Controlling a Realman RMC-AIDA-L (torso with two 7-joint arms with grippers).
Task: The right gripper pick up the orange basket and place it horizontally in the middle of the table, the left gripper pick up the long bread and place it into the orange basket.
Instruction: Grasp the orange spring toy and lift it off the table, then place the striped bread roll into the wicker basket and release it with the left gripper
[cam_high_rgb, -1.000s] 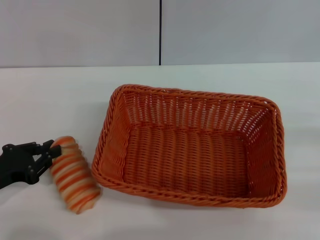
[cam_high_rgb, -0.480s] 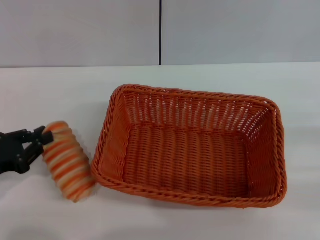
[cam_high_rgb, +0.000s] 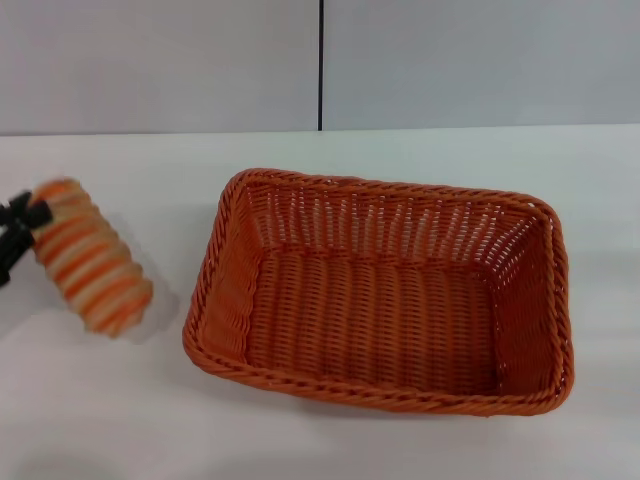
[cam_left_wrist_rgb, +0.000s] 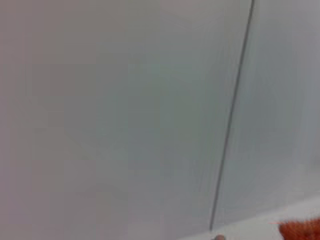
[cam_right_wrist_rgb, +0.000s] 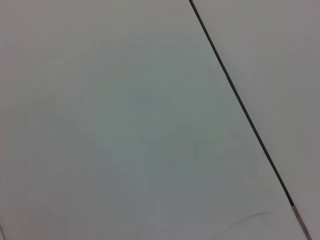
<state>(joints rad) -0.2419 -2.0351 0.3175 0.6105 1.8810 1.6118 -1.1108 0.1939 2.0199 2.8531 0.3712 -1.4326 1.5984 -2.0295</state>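
Note:
The orange basket (cam_high_rgb: 385, 290) lies lengthwise across the middle of the white table (cam_high_rgb: 120, 420), open side up and with nothing inside. To its left, the long bread (cam_high_rgb: 88, 258), striped tan and orange, hangs tilted above the table with a faint shadow under it. My left gripper (cam_high_rgb: 20, 225) is shut on the bread's far upper end at the left edge of the head view; only its black fingertips show. A sliver of the orange basket (cam_left_wrist_rgb: 300, 230) shows in the left wrist view. My right gripper is out of view.
A grey wall (cam_high_rgb: 160, 60) with a dark vertical seam (cam_high_rgb: 320, 60) runs behind the table. Bare tabletop lies in front of the basket and on both sides of it.
My left gripper has lifted the long bread off the table, up and toward the left. The basket has stayed in place.

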